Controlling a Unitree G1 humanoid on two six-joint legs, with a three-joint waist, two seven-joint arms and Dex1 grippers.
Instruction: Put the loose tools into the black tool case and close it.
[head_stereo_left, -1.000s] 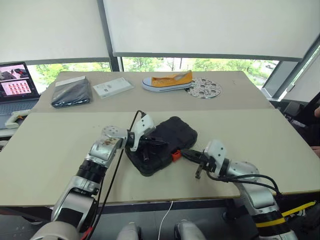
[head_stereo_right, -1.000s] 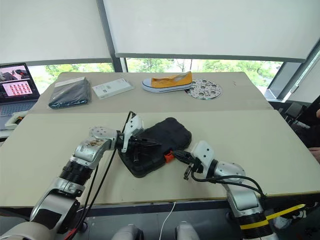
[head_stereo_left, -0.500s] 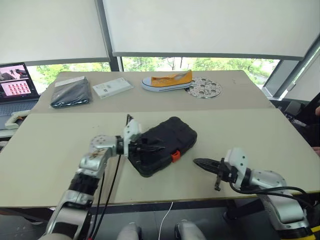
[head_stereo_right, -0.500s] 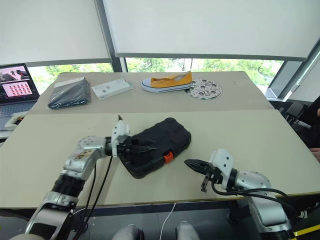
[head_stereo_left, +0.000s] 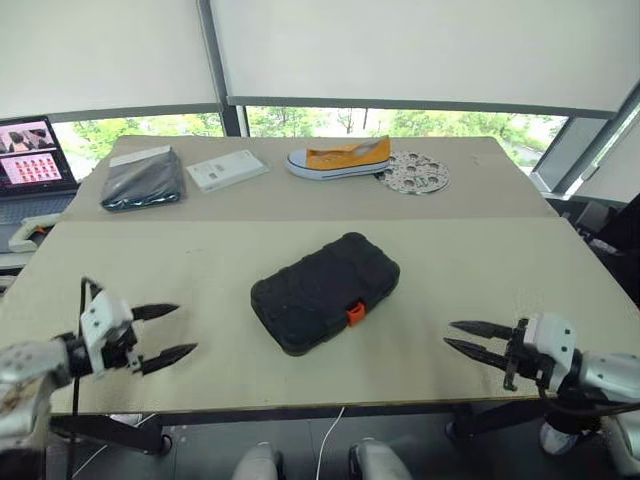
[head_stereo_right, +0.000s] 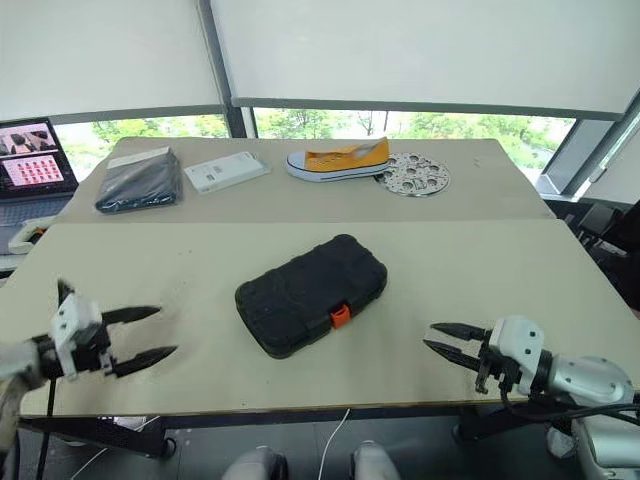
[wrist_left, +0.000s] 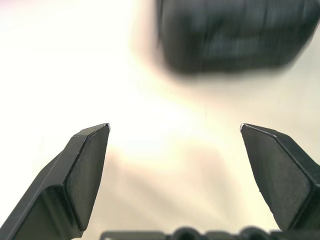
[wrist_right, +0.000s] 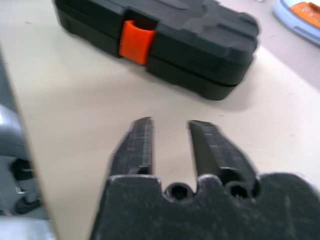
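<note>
Both of my arms have swung outward since a moment ago, away from the black ribbed plastic tool case (head_stereo_left: 325, 292) they were touching. That case now lies alone, closed, in the middle of the near pale beige table (head_stereo_left: 480, 270), set at a slant, with its small orange latch (head_stereo_left: 355, 313) facing my right side. No loose tools lie on the tabletop.

My left gripper (head_stereo_left: 158, 335) hovers near the front left corner of the table, well apart from the case, its two black fingers spread wide and holding nothing. My right gripper (head_stereo_left: 470, 337) hovers near the front right edge, also well clear of the case, its fingers parted by a narrow gap and empty; both grippers point inward toward the case.

On the far table sit a flat black folded pouch (head_stereo_left: 143, 182), a flat white box (head_stereo_left: 226, 170) whose printing is too small to read, a yellow canvas shoe with a white sole (head_stereo_left: 338, 159), and a round silver perforated disc (head_stereo_left: 412, 173). At the far left an open laptop (head_stereo_left: 27, 152) shows a screen of small pictures; no words there can be read.
</note>
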